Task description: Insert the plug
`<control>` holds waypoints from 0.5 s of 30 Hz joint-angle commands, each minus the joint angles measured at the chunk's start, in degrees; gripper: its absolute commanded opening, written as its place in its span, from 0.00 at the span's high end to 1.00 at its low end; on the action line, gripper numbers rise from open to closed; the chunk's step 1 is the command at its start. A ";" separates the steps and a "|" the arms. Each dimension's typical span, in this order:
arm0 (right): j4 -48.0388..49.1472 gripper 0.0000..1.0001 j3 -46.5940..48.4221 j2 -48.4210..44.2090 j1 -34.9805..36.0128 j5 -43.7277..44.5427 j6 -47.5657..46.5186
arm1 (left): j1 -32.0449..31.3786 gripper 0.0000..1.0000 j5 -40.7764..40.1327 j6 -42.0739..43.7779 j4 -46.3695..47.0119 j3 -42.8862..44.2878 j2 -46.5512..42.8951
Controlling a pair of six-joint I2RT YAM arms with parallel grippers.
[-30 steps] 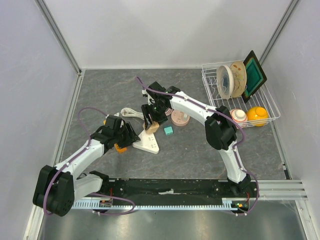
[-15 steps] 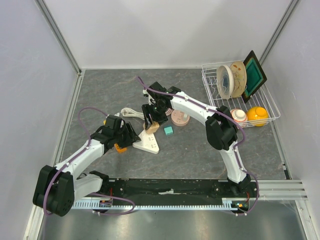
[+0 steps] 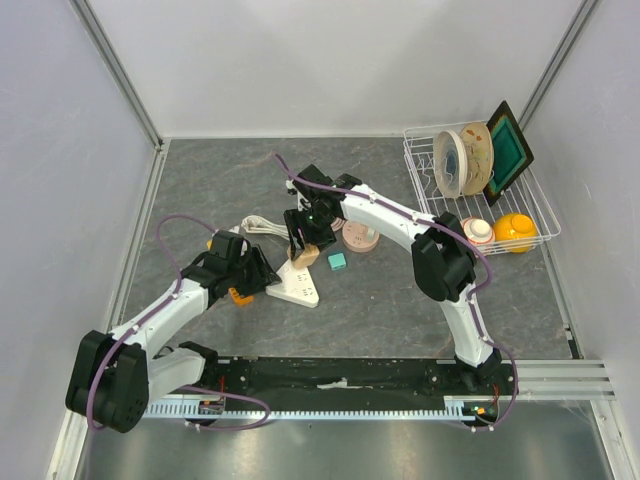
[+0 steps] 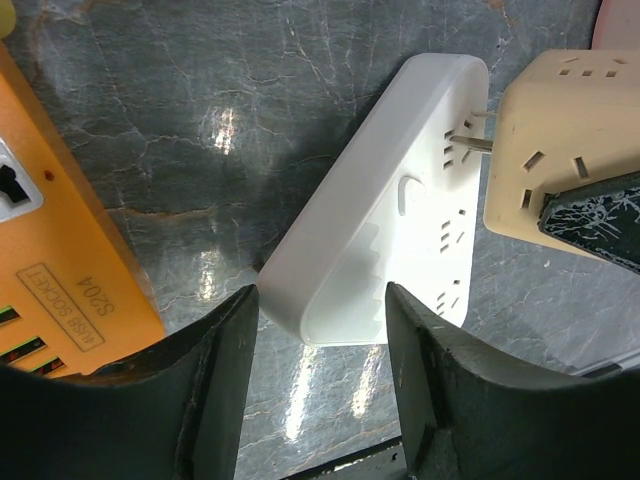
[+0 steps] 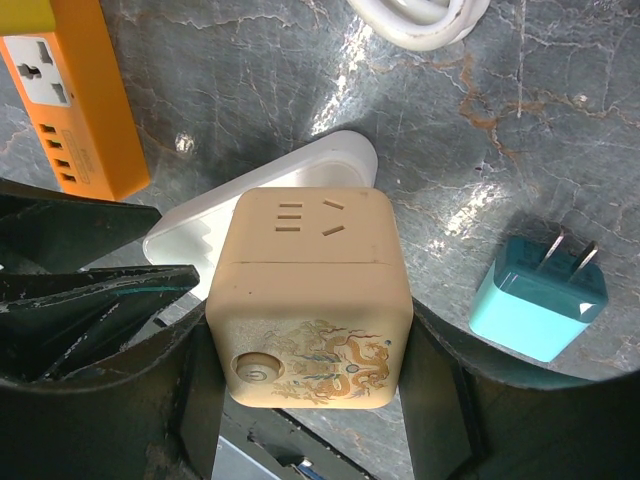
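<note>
Left wrist view: right hand [image 5: 312,385] clamps beige cube plug [image 5: 310,290], prongs [image 4: 470,143] meeting the far-end slots of white power strip [image 4: 365,235], lying toward the counter [image 3: 400,315] near edge; left hand [image 4: 320,300] straddles its near end, grip undeterminable.

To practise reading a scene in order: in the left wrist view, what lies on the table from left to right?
orange strip → white strip → beige cube
</note>
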 commanded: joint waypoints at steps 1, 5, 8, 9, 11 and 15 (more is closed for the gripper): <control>-0.28 1.00 -0.67 -2.38 1.23 0.43 1.48 | 0.15 0.40 2.02 -1.53 2.57 -0.25 -0.49; 0.42 1.00 -1.54 -3.35 1.32 1.30 2.19 | 0.15 0.41 2.28 -1.62 2.66 -0.34 -0.40; 0.60 1.00 -1.63 -3.96 1.32 2.36 2.45 | 0.15 0.41 2.37 -1.62 2.66 -0.34 -0.40; 0.60 1.00 -1.72 -3.97 1.32 2.36 2.54 | 0.15 0.41 2.37 -1.62 2.74 -0.34 -0.31; 0.69 1.00 -2.16 -3.88 1.32 2.36 2.62 | 0.15 0.41 2.37 -1.71 2.66 -0.34 -0.40; 1.83 1.00 -3.83 -3.79 1.32 2.54 2.89 | 0.15 0.41 2.54 -1.71 2.66 -0.51 -0.58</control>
